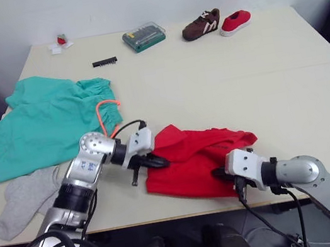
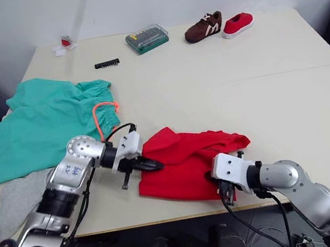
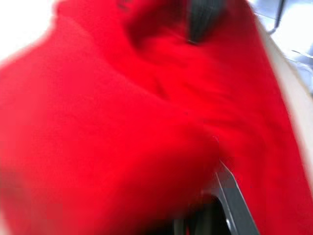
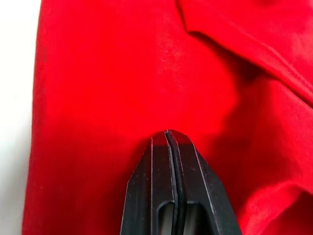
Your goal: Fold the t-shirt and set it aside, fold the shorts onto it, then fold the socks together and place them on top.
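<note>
We have the t-shirt (image 1: 191, 160) bunched at the worktop (image 1: 260, 81) near edge. Right hand (image 4: 168, 134): fingers pressed together on the cloth, whether any is pinched we cannot tell. Left hand (image 1: 154, 161) at the shirt's left edge, its fingers shut. Risk: an uneven pull drags the shirt off the edge or skews the fold.

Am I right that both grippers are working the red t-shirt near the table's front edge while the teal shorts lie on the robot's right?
Not quite: the shorts lie on the robot's left, as the left eye view shows. Both the left gripper and right gripper are at the t-shirt.
</note>
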`<state>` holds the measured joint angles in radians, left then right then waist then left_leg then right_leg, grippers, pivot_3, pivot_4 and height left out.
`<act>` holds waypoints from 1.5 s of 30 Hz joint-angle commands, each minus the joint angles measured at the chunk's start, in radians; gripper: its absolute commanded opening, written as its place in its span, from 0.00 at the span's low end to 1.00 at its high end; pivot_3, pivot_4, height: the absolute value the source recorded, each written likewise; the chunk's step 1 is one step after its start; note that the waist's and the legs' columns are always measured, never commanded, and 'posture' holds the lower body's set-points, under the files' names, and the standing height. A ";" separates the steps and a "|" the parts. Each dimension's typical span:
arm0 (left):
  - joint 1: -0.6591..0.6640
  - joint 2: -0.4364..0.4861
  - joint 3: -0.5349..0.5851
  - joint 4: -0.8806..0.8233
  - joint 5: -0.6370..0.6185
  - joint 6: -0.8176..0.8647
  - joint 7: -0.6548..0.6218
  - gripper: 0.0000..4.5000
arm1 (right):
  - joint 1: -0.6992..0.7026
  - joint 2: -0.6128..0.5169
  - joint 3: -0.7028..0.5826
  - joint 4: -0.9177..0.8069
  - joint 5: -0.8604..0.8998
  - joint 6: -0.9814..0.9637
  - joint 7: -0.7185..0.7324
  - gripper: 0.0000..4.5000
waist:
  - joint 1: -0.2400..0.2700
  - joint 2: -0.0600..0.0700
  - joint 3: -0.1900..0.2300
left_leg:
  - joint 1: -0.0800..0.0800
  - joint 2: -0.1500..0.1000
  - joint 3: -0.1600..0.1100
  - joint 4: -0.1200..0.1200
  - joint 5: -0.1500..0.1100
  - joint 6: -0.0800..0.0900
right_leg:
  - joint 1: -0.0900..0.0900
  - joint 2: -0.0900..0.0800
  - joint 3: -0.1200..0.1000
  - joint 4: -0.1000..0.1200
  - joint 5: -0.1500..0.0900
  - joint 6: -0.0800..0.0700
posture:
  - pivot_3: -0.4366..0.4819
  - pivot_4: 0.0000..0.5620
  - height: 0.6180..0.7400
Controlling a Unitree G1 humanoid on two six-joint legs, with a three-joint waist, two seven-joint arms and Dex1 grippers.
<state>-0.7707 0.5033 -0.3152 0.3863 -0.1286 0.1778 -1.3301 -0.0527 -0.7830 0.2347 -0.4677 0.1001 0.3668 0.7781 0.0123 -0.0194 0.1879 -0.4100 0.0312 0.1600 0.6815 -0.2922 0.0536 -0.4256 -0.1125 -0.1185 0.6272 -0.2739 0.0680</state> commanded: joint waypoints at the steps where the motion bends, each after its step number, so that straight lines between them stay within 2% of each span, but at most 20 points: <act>1: -0.099 -0.048 0.022 0.162 0.037 -0.075 0.050 0.01 | 0.021 0.003 0.038 0.046 -0.045 -0.009 0.007 0.00 | 0.000 -0.001 -0.001 | 0.001 0.000 0.000 0.000 0.000 0.000 | 0.001 0.000 0.000 0.000 0.000 0.000 | 0.48 0.27 1.00; 4: -0.189 -0.103 0.046 0.326 0.057 -0.124 0.127 0.01 | 0.021 0.014 0.039 0.055 -0.048 -0.016 0.010 0.00 | -0.001 -0.002 -0.001 | 0.002 0.000 0.000 0.000 0.000 0.000 | 0.002 0.000 0.000 0.000 0.000 0.000 | 0.48 0.27 1.00; 8: -0.344 -0.183 0.136 0.599 0.071 -0.133 0.379 0.01 | 0.025 0.023 0.045 0.068 -0.058 -0.031 0.008 0.00 | 0.001 -0.006 -0.001 | 0.001 0.000 -0.001 0.000 0.000 0.001 | 0.001 0.000 -0.001 0.000 0.001 0.001 | 0.48 0.27 1.00; 11: -0.405 -0.195 0.211 0.695 0.037 -0.129 0.431 0.01 | 0.030 0.029 0.046 0.075 -0.067 -0.041 0.007 0.00 | -0.010 -0.006 -0.001 | 0.001 0.000 -0.001 0.000 -0.001 0.002 | 0.001 0.000 0.000 0.000 0.001 0.002 | 0.48 0.27 1.00; 14: -0.416 -0.181 0.257 0.670 -0.014 -0.117 0.291 0.01 | 0.034 0.032 0.044 0.082 -0.074 -0.050 0.006 0.00 | -0.014 -0.006 -0.001 | 0.002 0.001 -0.001 -0.001 0.000 0.000 | 0.001 0.000 -0.001 0.000 0.001 0.002 | 0.48 0.27 1.00; 18: -0.345 -0.129 0.231 0.501 -0.053 -0.058 0.018 0.01 | 0.041 0.031 0.041 0.092 -0.078 -0.064 0.006 0.00 | -0.016 -0.006 -0.001 | 0.002 0.000 0.000 -0.001 0.000 -0.001 | 0.001 0.000 -0.002 0.000 0.001 0.001 | 0.48 0.27 1.00; 20: -0.227 -0.053 0.136 0.264 -0.072 0.021 -0.189 0.01 | 0.043 0.032 0.041 0.102 -0.082 -0.075 0.004 0.00 | -0.019 -0.005 -0.002 | 0.002 0.000 0.000 -0.001 0.000 -0.001 | 0.001 0.000 -0.001 0.000 0.001 0.001 | 0.48 0.27 1.00; 22: -0.153 -0.011 0.076 0.133 -0.058 0.037 -0.260 0.01 | 0.046 0.030 0.041 0.109 -0.087 -0.085 0.004 0.00 | -0.022 -0.004 -0.003 | 0.004 0.001 0.000 -0.002 0.000 -0.003 | 0.002 0.000 0.000 0.000 0.000 -0.001 | 0.48 0.27 1.00; 24: -0.113 0.003 0.023 0.115 0.008 -0.060 -0.243 0.01 | 0.048 0.032 0.041 0.113 -0.090 -0.092 0.004 0.00 | -0.015 -0.004 -0.003 | 0.004 0.001 0.000 -0.002 0.000 -0.003 | 0.003 0.000 0.000 0.000 -0.001 -0.001 | 0.48 0.27 1.00; 27: -0.122 -0.028 -0.018 0.195 0.082 -0.182 -0.146 0.01 | 0.049 0.036 0.041 0.113 -0.094 -0.097 0.007 0.00 | -0.009 -0.004 -0.003 | 0.004 0.000 -0.003 0.000 -0.001 -0.003 | 0.005 -0.001 -0.001 -0.002 0.000 -0.001 | 0.48 0.27 1.00; 32: -0.254 -0.165 0.023 0.471 0.133 -0.246 0.087 0.01 | 0.051 0.037 0.042 0.115 -0.098 -0.104 0.015 0.00 | -0.003 -0.005 -0.003 | 0.005 0.000 -0.005 0.000 -0.006 0.001 | 0.008 -0.002 -0.002 -0.005 0.001 0.002 | 0.48 0.27 1.00; 34: -0.313 -0.207 0.063 0.573 0.121 -0.210 0.174 0.01 | 0.051 0.034 0.045 0.114 -0.104 -0.105 0.018 0.00 | -0.005 -0.005 -0.003 | 0.005 0.000 -0.005 0.000 -0.003 0.005 | 0.008 -0.002 -0.003 -0.005 0.001 0.002 | 0.48 0.27 1.00; 39: -0.420 -0.250 0.158 0.746 0.118 -0.170 0.382 0.01 | 0.053 0.030 0.045 0.110 -0.109 -0.106 0.018 0.00 | -0.013 -0.005 -0.003 | 0.004 0.000 -0.005 -0.001 -0.004 0.005 | 0.008 -0.002 -0.005 -0.005 0.001 0.002 | 0.48 0.27 1.00; 42: -0.430 -0.248 0.190 0.754 0.107 -0.184 0.367 0.01 | 0.056 0.029 0.039 0.103 -0.109 -0.103 0.014 0.00 | -0.012 -0.005 -0.003 | 0.005 0.000 -0.006 -0.001 -0.003 0.005 | 0.009 -0.002 -0.006 -0.005 0.001 0.002 | 0.48 0.27 1.00; 45: -0.386 -0.228 0.214 0.649 0.045 -0.148 0.178 0.01 | 0.064 0.031 -0.008 0.070 -0.068 -0.076 0.015 0.00 | -0.012 -0.005 -0.003 | 0.004 0.000 -0.006 -0.001 -0.003 0.004 | 0.009 -0.002 -0.007 -0.005 0.001 0.002 | 0.48 0.27 1.00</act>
<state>-1.1638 0.2620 -0.1246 1.1231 -0.0360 0.0190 -1.0520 -0.0201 -0.7421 0.2308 -0.4181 0.0264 0.2427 0.7796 0.0004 -0.0243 0.1849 -0.4056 0.0314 0.1541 0.6807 -0.2954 0.0577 -0.4167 -0.1144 -0.1258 0.6216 -0.2731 0.0701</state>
